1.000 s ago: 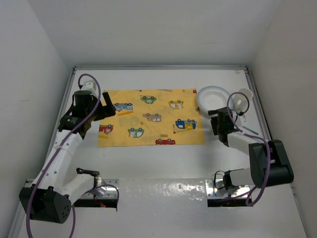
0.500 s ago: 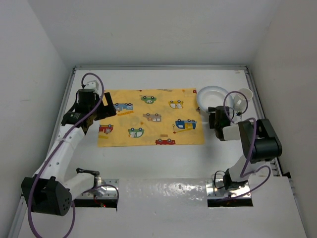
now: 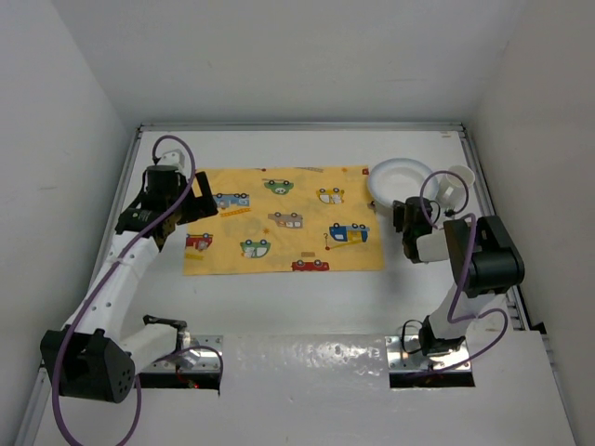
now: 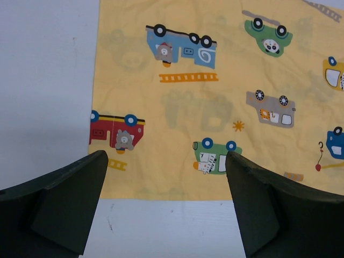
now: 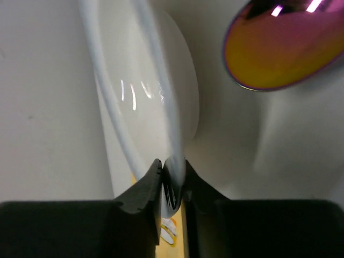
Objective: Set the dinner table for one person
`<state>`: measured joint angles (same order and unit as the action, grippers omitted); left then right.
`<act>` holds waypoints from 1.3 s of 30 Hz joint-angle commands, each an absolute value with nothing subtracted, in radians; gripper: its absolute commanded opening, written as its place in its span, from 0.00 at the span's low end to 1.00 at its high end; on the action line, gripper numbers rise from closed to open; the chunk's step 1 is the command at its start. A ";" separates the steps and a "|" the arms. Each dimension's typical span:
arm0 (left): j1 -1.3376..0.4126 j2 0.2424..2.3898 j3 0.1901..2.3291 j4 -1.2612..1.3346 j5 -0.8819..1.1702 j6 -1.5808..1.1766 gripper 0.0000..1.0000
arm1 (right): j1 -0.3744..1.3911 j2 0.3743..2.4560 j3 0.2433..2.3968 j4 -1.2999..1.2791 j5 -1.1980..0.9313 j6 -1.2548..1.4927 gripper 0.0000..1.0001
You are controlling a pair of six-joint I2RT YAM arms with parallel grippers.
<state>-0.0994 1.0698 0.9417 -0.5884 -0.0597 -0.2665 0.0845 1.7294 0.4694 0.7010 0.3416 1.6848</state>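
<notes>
White walls (image 3: pixel 279 56) are enclosing the dinner table (image 3: pixel 307 302), with a yellow placemat (image 3: pixel 284 220) lying flat mid-surface. The left gripper (image 4: pixel 165 157) is hovering, fingers apart, over the mat's nine-o'clock edge. The right gripper (image 5: pixel 172 173) is clamping the white plate (image 3: pixel 398 177) by its rim at two o'clock.

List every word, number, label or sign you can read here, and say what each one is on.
No readable text in any view.
Yellow rectangular cloth placemat: only cartoon vehicles, ladders and a swirl, no letters or numbers.
Round white plate, iridescent metal spoon, flat white dinner table: blank.
</notes>
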 commanded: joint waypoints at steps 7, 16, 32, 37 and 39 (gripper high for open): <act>-0.107 1.080 0.969 -0.548 -0.043 -0.253 0.90 | 0.080 1.721 0.436 0.965 0.313 1.637 0.00; -0.106 1.077 0.976 -0.543 -0.025 -0.250 0.90 | 0.080 1.665 0.511 1.120 0.143 1.476 0.00; -0.106 1.065 0.965 -0.541 -0.031 -0.249 0.90 | 0.116 1.721 0.874 0.921 -0.550 1.476 0.00; -0.107 1.066 0.971 -0.546 -0.032 -0.245 0.90 | 0.173 1.793 0.956 0.853 -0.719 1.451 0.00; -0.106 1.066 0.976 -0.549 -0.034 -0.242 0.90 | 0.207 1.831 0.959 0.859 -0.758 1.450 0.00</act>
